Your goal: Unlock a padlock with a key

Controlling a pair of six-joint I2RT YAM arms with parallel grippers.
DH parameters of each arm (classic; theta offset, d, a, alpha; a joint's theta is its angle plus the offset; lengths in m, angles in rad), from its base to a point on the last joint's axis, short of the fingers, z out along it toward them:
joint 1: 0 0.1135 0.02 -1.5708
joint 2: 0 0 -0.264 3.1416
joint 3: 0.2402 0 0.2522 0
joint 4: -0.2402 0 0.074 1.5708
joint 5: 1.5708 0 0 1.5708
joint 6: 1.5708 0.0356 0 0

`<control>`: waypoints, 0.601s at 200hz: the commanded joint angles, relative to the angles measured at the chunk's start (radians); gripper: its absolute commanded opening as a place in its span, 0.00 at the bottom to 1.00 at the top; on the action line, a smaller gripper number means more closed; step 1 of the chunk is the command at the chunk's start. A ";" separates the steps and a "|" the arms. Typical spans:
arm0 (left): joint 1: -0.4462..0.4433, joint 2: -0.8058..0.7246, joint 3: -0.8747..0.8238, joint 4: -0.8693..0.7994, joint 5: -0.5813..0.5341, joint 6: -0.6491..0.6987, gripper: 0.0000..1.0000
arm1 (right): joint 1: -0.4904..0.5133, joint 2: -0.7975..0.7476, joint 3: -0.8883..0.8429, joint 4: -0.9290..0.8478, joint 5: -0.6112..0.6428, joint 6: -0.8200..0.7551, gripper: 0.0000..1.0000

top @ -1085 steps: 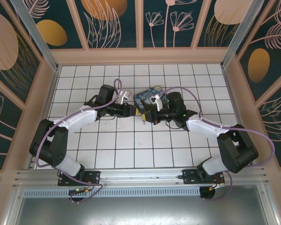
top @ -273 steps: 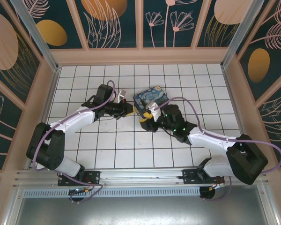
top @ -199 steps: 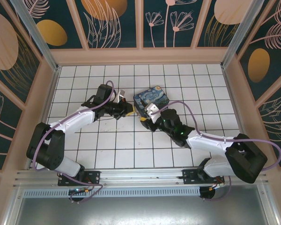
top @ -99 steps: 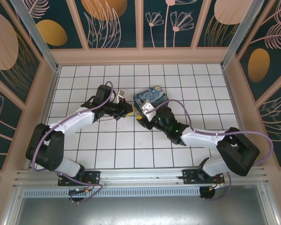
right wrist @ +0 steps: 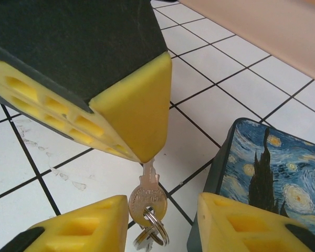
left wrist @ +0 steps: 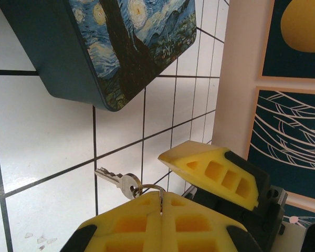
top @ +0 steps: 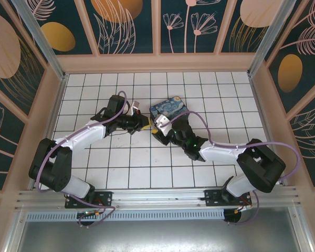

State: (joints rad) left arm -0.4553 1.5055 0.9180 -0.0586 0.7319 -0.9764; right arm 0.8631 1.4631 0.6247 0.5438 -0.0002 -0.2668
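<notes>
We see the left fingers (right wrist: 131, 105) clenched on the thin silvery metal key (right wrist: 145, 197), dangling over the white tiled bench (right wrist: 210, 105) between the spread right fingers (right wrist: 107, 212): likely light, stiff and slippery, so we'd pinch its flat round head.

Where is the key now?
In the right wrist view, the key hangs from the shut left tool, between the fingers of the open right tool, left of the painted box.
</notes>
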 commanded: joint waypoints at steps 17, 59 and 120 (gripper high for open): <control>0.003 -0.025 -0.028 0.045 0.021 -0.035 0.00 | 0.011 0.016 0.029 0.080 0.011 0.005 0.30; 0.003 -0.022 -0.033 0.050 0.025 -0.042 0.00 | 0.011 0.029 0.033 0.088 0.034 0.003 0.19; 0.003 -0.018 -0.051 0.072 0.014 -0.074 0.07 | 0.009 -0.005 0.021 0.058 -0.003 0.034 0.00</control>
State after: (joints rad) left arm -0.4515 1.5040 0.8848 0.0036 0.7315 -1.0286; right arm 0.8722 1.4822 0.6277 0.5777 0.0025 -0.2573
